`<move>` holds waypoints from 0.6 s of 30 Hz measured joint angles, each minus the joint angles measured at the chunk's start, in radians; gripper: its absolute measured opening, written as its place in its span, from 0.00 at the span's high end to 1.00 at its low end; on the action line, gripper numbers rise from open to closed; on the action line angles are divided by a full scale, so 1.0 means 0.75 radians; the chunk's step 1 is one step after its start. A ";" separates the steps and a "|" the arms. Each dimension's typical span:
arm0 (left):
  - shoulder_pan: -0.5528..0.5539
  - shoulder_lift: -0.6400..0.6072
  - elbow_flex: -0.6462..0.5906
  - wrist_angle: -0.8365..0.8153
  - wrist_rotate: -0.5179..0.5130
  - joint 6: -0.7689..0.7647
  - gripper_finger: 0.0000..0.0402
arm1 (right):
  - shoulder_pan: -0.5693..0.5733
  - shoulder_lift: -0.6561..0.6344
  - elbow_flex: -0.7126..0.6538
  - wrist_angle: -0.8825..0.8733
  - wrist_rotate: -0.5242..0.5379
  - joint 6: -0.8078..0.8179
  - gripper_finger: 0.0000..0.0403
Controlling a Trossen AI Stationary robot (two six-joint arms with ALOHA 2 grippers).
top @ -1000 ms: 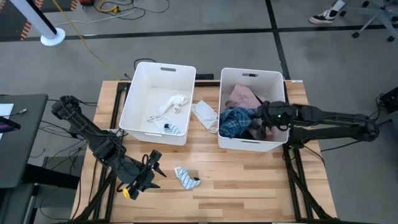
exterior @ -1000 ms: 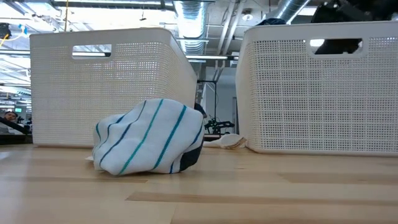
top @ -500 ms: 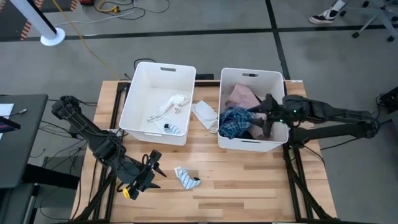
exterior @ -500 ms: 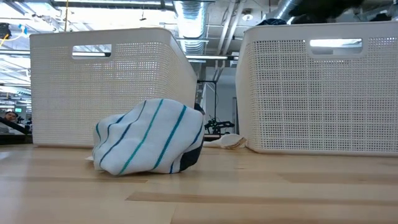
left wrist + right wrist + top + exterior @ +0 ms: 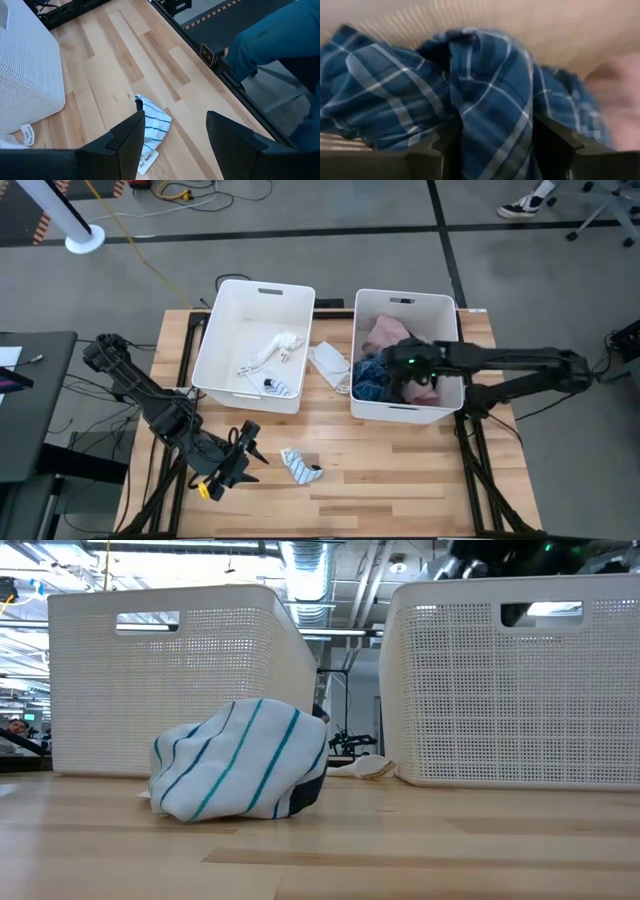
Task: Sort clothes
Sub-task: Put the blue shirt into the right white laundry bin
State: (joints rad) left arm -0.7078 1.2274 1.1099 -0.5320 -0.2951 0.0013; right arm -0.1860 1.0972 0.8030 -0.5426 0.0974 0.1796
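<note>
Reaching farther into the right tub [image 5: 385, 412] than a second ago, the right end effector [image 5: 400, 370] now sits low over the blue plaid garment [image 5: 470, 95], its fingers [image 5: 552, 145] apart on either side of a fold; whether they actually pinch the cloth is hard to tell from this blurred close view. Nearest the desk's [image 5: 400, 480] front edge, the left end effector [image 5: 243, 455] hovers with its fingers [image 5: 125, 145] moderately spread and nothing between them, just beside the blue-white striped sock [image 5: 298, 465] lying on the bare wood. Farther back, the left tub [image 5: 215, 385] holds white socks [image 5: 275, 348] and another striped one [image 5: 277, 389]. A white garment [image 5: 330, 363] lies between the tubs. A pink garment [image 5: 388, 332] fills the right tub's far end.
</note>
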 joint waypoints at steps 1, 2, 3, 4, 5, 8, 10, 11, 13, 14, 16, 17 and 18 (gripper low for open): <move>0.000 0.000 0.000 0.000 0.000 0.000 0.49 | 0.000 0.031 -0.010 0.001 -0.010 0.004 0.46; 0.000 0.000 0.000 0.000 -0.001 0.000 0.49 | 0.000 0.062 -0.018 0.002 -0.012 0.009 0.46; 0.000 0.000 0.000 -0.001 -0.002 -0.001 0.49 | 0.000 0.093 -0.027 0.006 -0.012 0.010 0.46; 0.000 0.000 0.000 -0.001 -0.002 -0.002 0.49 | 0.000 0.122 -0.034 0.006 -0.013 0.010 0.46; 0.000 0.000 0.000 -0.001 -0.003 -0.002 0.49 | 0.000 0.148 -0.041 0.010 -0.015 0.011 0.46; 0.000 0.000 0.000 -0.001 -0.003 -0.003 0.49 | -0.004 0.231 -0.048 0.016 -0.015 0.031 0.46; 0.000 0.000 0.000 -0.002 -0.003 -0.003 0.49 | -0.009 0.274 -0.048 0.016 -0.015 0.040 0.46; 0.000 0.000 0.000 -0.002 -0.003 -0.003 0.49 | -0.011 0.290 -0.047 0.019 -0.015 0.041 0.46; 0.000 0.000 0.000 -0.002 -0.003 -0.004 0.49 | -0.016 0.303 -0.045 0.022 -0.015 0.044 0.46; 0.000 0.000 0.000 -0.002 -0.003 -0.005 0.49 | -0.016 0.302 -0.038 0.016 -0.015 0.046 0.46; 0.000 0.000 0.000 -0.003 -0.003 -0.008 0.49 | -0.016 0.279 -0.023 0.010 -0.015 0.055 0.46; 0.000 0.000 0.000 -0.003 -0.003 -0.008 0.49 | -0.016 0.262 -0.010 -0.002 -0.014 0.055 0.46; 0.000 0.000 0.000 -0.004 -0.003 -0.008 0.49 | -0.014 0.240 0.004 -0.008 -0.014 0.055 0.46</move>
State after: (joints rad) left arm -0.7078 1.2274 1.1099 -0.5350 -0.2970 -0.0048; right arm -0.1967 1.2772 0.8061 -0.5487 0.0872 0.2211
